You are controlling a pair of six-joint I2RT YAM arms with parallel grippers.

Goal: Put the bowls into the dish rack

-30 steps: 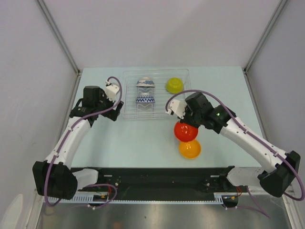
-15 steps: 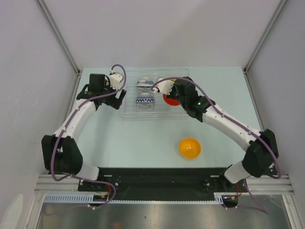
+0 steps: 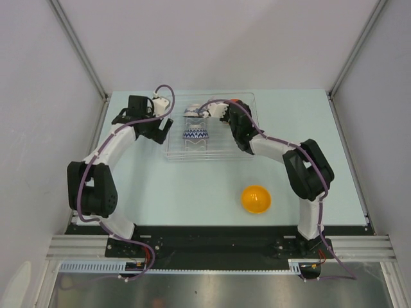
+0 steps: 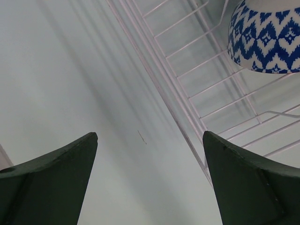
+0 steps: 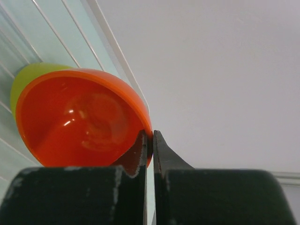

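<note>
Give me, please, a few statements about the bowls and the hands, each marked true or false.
The right hand grips the red bowl by its rim. True.
The orange bowl lies on the table, outside the rack. True.
The rack holds no bowls. False: two patterned bowls sit in it.
The left hand is shut on a bowl. False: this hand is open and empty.
</note>
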